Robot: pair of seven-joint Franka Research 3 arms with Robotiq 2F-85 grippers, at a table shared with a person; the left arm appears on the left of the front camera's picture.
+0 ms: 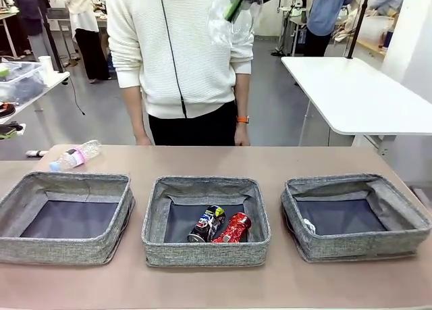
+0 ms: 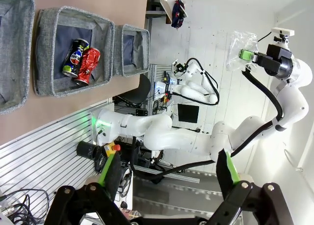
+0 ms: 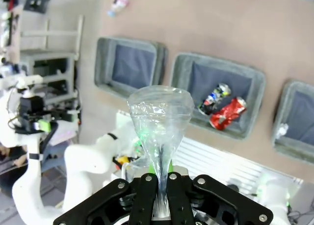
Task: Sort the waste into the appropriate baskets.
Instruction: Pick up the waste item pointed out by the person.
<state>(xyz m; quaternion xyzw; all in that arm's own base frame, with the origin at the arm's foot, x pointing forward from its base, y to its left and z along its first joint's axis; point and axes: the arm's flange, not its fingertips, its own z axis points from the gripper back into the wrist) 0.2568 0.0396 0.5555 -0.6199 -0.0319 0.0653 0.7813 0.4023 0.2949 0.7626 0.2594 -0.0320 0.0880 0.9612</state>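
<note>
Front: you see the right gripper high at far centre, clamped on clear plastic. The dark can and red can lie in the middle basket.
Left wrist: left gripper spread, empty.
Right wrist adds the plastic's pinched end.

White jointed arm with black cable; black fingers carry green pads.
</note>
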